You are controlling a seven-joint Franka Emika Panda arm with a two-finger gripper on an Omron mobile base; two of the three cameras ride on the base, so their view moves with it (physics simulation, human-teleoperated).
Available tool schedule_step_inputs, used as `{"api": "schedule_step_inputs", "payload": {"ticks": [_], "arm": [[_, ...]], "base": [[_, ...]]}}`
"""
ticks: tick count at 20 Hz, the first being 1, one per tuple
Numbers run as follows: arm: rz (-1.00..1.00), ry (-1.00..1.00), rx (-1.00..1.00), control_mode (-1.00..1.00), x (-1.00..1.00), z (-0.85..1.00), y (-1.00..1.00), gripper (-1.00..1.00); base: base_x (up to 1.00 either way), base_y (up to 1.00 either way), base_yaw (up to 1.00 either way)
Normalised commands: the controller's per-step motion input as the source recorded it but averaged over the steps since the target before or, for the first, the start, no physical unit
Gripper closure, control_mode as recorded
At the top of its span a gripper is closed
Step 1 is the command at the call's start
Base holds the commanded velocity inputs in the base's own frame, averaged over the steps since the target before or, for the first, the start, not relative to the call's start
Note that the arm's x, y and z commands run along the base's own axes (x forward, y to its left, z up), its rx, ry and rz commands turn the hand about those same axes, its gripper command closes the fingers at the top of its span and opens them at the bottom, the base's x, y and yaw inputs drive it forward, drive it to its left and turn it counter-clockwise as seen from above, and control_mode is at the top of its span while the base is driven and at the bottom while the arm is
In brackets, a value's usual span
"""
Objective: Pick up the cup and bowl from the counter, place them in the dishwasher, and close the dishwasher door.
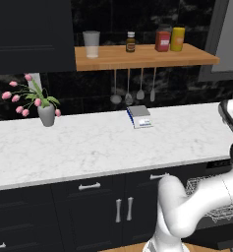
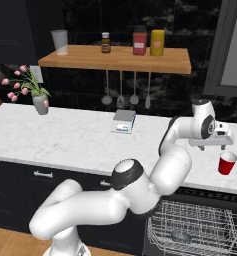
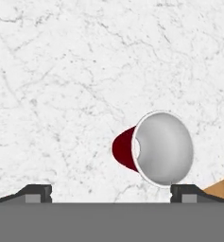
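A red cup [image 2: 227, 162] with a white inside stands upright on the white marble counter [image 2: 65, 135], near its right end. My gripper [image 2: 211, 146] hangs just above and a little left of the cup, open, holding nothing. In the hand view the cup [image 3: 160, 147] lies low and right of centre, close to the right fingertip [image 3: 184, 193], and is not centred between the jaws of the gripper [image 3: 111, 194]. Below the counter the dishwasher [image 2: 190, 225] stands open with its grey wire rack pulled out. The bowl is out of view.
On the counter [image 1: 88, 142] a small blue and white box [image 1: 140, 117] lies mid-counter, and a vase of pink flowers [image 1: 45, 110] stands at the left. A wooden shelf [image 2: 120, 59] above carries a glass, a bottle and jars. Utensils [image 2: 121, 90] hang beneath it.
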Motion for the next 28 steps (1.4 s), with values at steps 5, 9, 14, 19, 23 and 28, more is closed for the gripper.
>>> {"api": "schedule_step_inputs", "payload": {"ticks": [5,9,14,19,23,28], "arm": [[0.00,0.01,0.00,-1.00,0.15,-0.15,-0.29,-1.00],[0.00,0.01,0.00,-1.00,0.08,-0.04,-0.38,-1.00],[0.00,0.02,0.00,-1.00,0.00,-0.14,-0.09,-1.00],[0.00,0.03,0.00,-1.00,0.00,-0.22,0.00,-1.00],[0.00,0.04,0.00,-1.00,0.00,-0.32,0.00,-1.00],[0.00,0.03,0.00,-1.00,-0.02,-0.30,0.00,-1.00]], "base": [[0.00,0.00,0.00],[0.00,0.00,0.00],[0.00,0.00,0.00],[0.00,0.00,0.00],[0.00,0.00,0.00],[0.00,0.00,0.00]]}}
